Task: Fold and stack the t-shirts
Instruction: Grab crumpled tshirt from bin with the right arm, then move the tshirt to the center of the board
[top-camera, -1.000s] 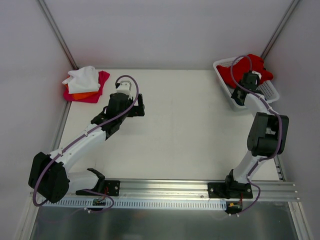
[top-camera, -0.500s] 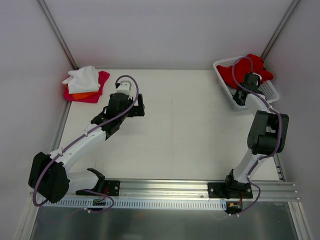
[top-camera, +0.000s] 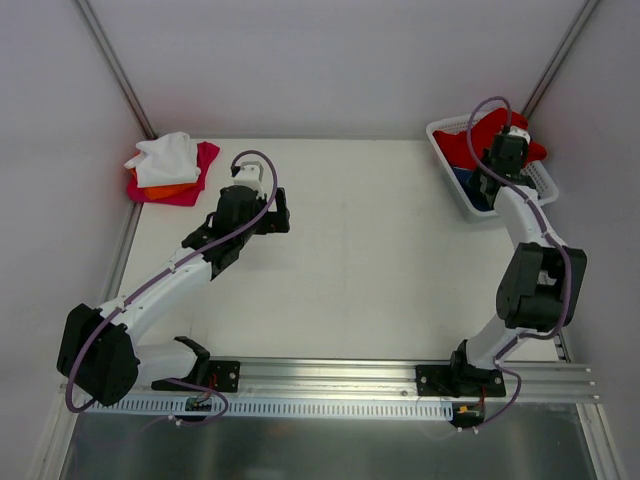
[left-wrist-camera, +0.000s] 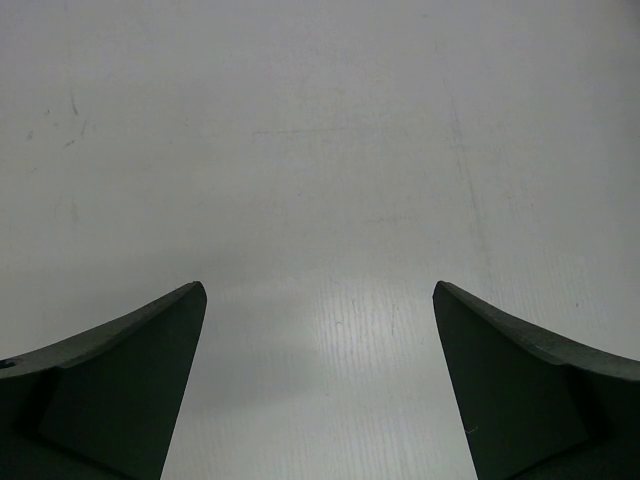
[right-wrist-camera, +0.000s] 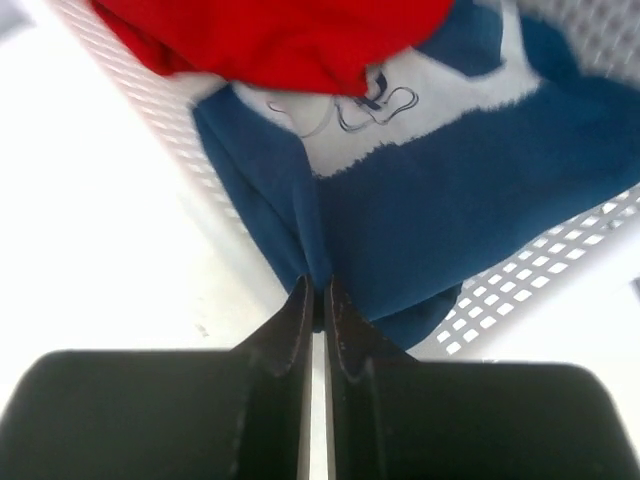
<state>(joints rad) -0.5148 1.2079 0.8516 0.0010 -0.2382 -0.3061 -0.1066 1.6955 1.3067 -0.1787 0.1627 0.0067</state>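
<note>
Right gripper (right-wrist-camera: 315, 290): jaws pressed together, tips nipped on a fold of the navy shirt (right-wrist-camera: 450, 200). That shirt lies in the white lattice basket (right-wrist-camera: 540, 270), its white chest print (right-wrist-camera: 400, 110) facing up. The red shirt (right-wrist-camera: 280, 35) is bunched on top of its far part and spills over the basket rim.

Left gripper (left-wrist-camera: 320, 300): jaws wide, nothing between them. I see only bare table (left-wrist-camera: 320, 130) under it, matte white with a few faint scuffs and a soft glare patch.

Further out, the basket sits at the table's far-right corner, skewed to the edges. At the far-left corner is a stack: white shirt (top-camera: 165, 155) on top, orange shirt (top-camera: 165, 189) showing under it, magenta shirt (top-camera: 200, 165) at the bottom. The left arm is parked just right of that stack, not touching it.

The room has plain pale walls (top-camera: 330, 60) on three sides with grey metal posts (top-camera: 115, 65) running up the back corners. A metal rail (top-camera: 330, 375) along the near edge carries both arm bases.
</note>
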